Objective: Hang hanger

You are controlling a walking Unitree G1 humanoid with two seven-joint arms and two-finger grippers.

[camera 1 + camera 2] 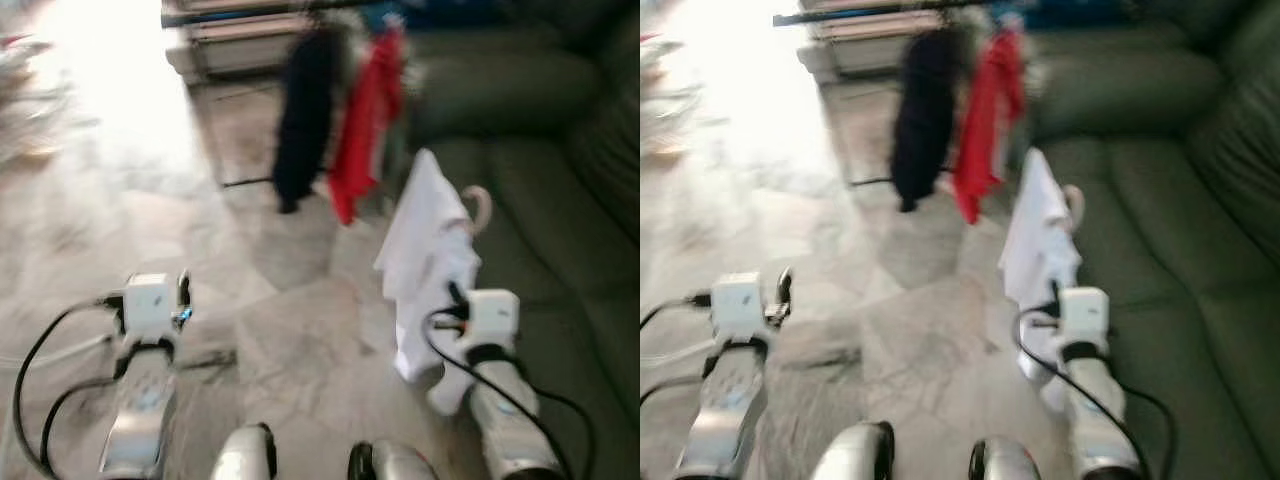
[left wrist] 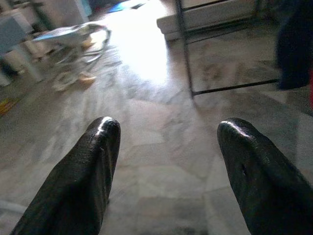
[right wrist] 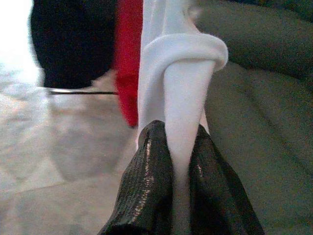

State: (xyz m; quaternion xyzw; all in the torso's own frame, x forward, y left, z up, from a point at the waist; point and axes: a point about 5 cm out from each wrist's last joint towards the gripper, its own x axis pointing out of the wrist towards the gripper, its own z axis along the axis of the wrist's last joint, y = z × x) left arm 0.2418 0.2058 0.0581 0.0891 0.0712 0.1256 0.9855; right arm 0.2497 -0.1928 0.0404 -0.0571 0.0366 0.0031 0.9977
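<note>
Marble floor beside a green sofa [image 1: 560, 200]: right gripper [image 3: 178, 147] pinches the hanger [image 1: 478, 208] through soft, slippery white cloth [image 1: 425, 240]; left gripper [image 2: 168, 142] is spread.

Left tool [image 2: 168, 147] fingers apart; right tool [image 3: 178, 147] clamped.

Home living room: green sofa [image 1: 560, 200], marble floor [image 1: 280, 330]

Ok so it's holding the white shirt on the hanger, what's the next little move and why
Probably keep carrying it forward toward the rack rail. The right gripper is shut on the white shirt with its hanger hook up, but the black garment and red garment hang farther ahead. The left gripper is open with nothing in it.
</note>
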